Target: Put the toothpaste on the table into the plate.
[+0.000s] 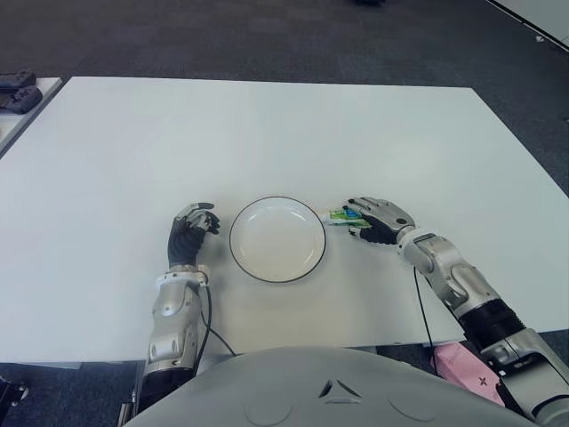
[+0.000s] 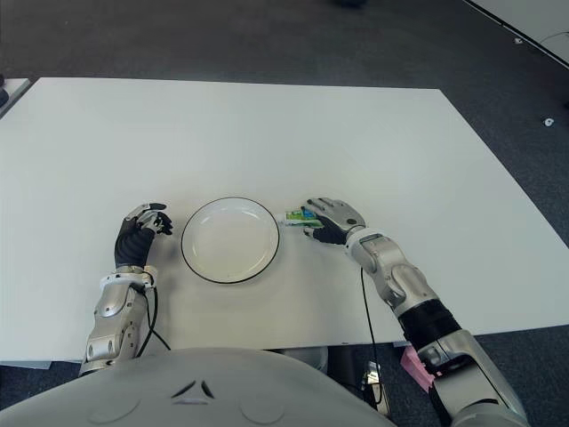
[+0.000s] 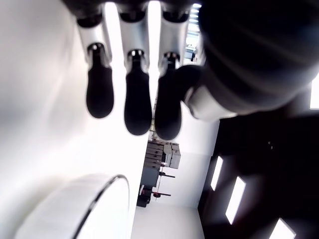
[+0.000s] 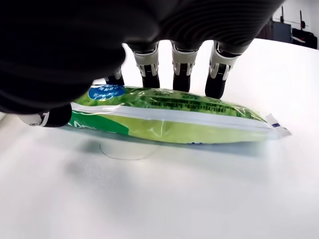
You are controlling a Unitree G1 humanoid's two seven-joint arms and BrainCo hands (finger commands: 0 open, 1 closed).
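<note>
A: Obstacles on the table [image 1: 267, 124]?
B: The plate [image 1: 277, 238] at the near middle; left hand [image 1: 190, 233] just beside its left rim; right hand [image 1: 377, 220] over the toothpaste [image 4: 169, 115] just beside its right rim.
A: Free room?
B: The far half bare; both outer flanks bare.

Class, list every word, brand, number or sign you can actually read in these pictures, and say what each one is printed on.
No text is readable anywhere.
Toothpaste under the right robot hand: blue oval label and lines of small print, all too blurred to read.
Plate: plain, no marking.
Table: no marking.
Left robot hand, beside the plate's left: no lettering visible.
</note>
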